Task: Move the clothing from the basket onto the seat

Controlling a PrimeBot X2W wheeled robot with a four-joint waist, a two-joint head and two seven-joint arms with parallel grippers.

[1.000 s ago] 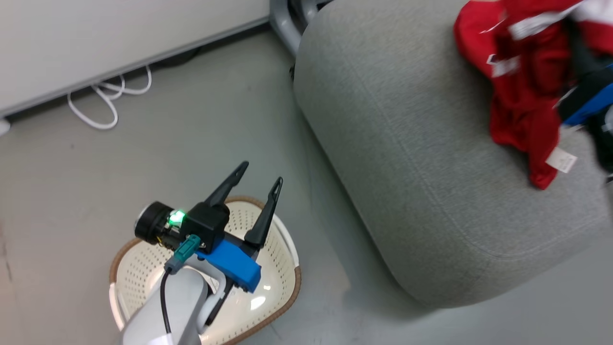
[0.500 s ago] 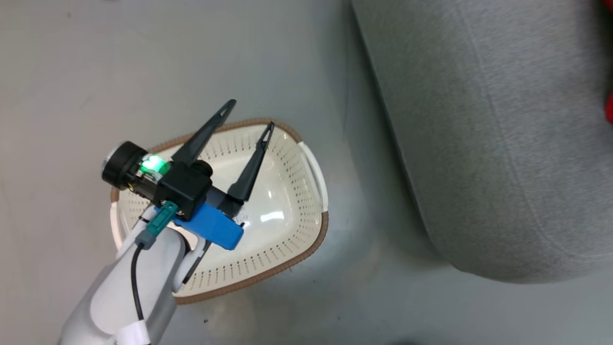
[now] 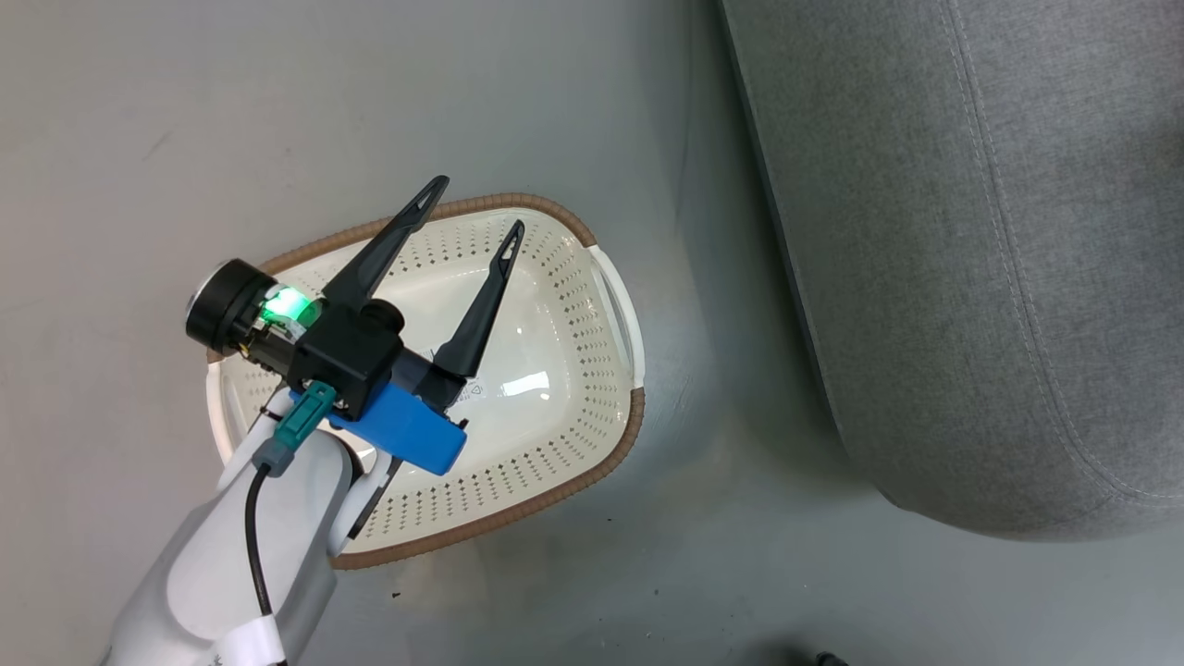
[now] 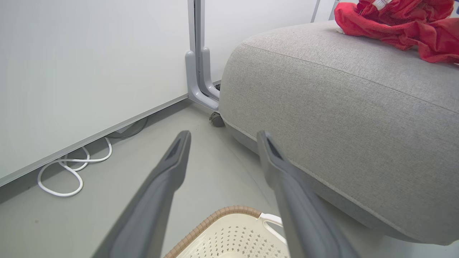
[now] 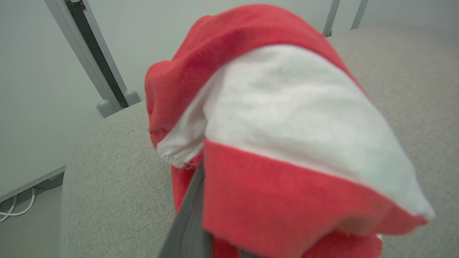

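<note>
L gripper [image 3: 474,209] hung spread wide, empty, over basket [image 3: 573,435], frame centre-left. Clothing [image 4: 394,21] lay upper right on seat [image 4: 322,100]. More was draped over R gripper [image 5: 189,222]; couldn't tell its grip.

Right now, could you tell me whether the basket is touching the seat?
Apart. The head view shows a strip of bare floor between the basket and the seat.

A cream perforated basket [image 3: 578,370] with a brown rim stands on the grey floor [image 3: 139,120], just beside the rounded edge of the large grey seat [image 3: 971,259], which rests on the same floor. Red clothing [image 4: 398,21] lies bunched on the seat's top, well back from that edge. A white cable [image 4: 61,179] loops on the floor along the wall's foot.
</note>
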